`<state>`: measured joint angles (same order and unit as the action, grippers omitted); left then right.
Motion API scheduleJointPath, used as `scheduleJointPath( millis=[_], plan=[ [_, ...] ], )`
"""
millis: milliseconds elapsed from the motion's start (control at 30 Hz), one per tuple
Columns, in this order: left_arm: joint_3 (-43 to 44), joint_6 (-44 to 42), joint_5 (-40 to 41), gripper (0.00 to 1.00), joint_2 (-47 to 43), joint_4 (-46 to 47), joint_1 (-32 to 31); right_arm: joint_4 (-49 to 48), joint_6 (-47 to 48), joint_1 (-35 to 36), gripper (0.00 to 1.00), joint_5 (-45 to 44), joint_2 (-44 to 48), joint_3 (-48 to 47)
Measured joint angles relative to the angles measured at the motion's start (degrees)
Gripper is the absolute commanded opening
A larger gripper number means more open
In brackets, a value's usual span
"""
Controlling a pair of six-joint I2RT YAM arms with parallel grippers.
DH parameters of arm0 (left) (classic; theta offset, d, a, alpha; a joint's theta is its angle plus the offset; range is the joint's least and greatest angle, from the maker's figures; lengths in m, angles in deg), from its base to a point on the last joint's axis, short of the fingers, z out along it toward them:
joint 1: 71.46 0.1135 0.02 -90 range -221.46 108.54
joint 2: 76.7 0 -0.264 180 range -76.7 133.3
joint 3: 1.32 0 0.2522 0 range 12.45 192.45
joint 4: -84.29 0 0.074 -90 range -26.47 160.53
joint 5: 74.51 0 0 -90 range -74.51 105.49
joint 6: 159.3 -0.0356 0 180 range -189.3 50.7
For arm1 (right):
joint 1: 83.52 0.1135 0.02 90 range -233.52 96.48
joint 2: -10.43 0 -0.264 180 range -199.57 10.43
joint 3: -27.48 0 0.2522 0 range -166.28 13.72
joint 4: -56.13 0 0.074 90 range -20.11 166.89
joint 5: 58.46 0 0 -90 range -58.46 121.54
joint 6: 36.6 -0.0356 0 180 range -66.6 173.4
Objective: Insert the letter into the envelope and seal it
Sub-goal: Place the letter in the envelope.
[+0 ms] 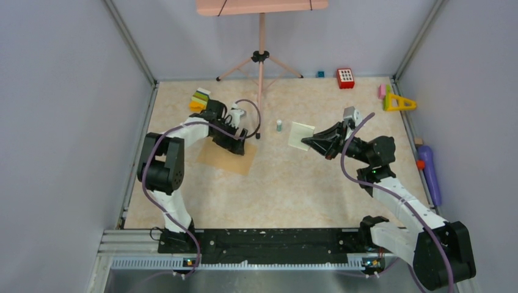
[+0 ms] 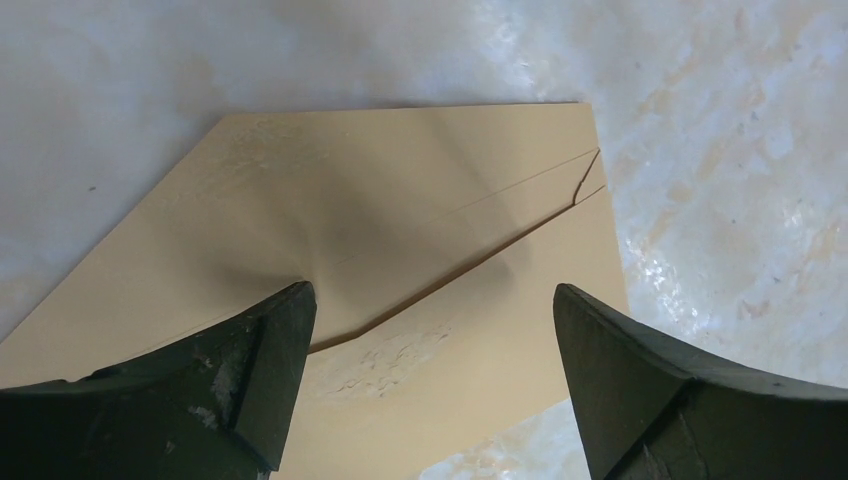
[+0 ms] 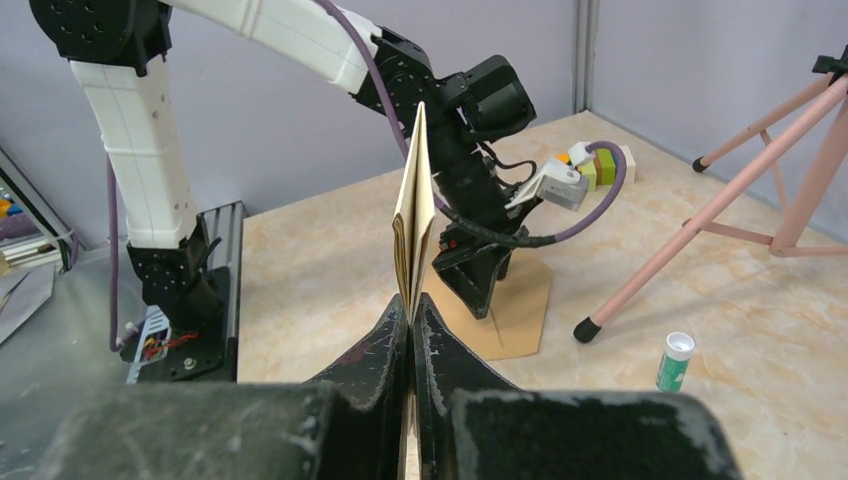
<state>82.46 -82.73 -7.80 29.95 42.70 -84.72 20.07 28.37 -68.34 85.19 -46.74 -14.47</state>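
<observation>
Left fingers (image 2: 230, 390) spread wide over envelope (image 2: 420, 190) on bench (image 2: 720, 150) — right fingers (image 3: 375, 365) pinched tight on letter (image 3: 412, 220), held upright.

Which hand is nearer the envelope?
Left. The left hand is open directly over the envelope; the right hand is well apart from it, shut on the letter.

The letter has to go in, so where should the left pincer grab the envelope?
The envelope lies flat on the table, so come from above and pinch its flap edge: only that edge casts a shadow, so it seems slightly lifted.
</observation>
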Motion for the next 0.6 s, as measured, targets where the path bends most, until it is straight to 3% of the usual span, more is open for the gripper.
scheduleJointPath(
  millis=[600],
  plan=[
    [-0.2,-18.1,-9.1,0.92,-0.4,-10.2,-11.7,0.2,0.0,-0.1,0.00,0.2,0.0,0.0]
  ],
)
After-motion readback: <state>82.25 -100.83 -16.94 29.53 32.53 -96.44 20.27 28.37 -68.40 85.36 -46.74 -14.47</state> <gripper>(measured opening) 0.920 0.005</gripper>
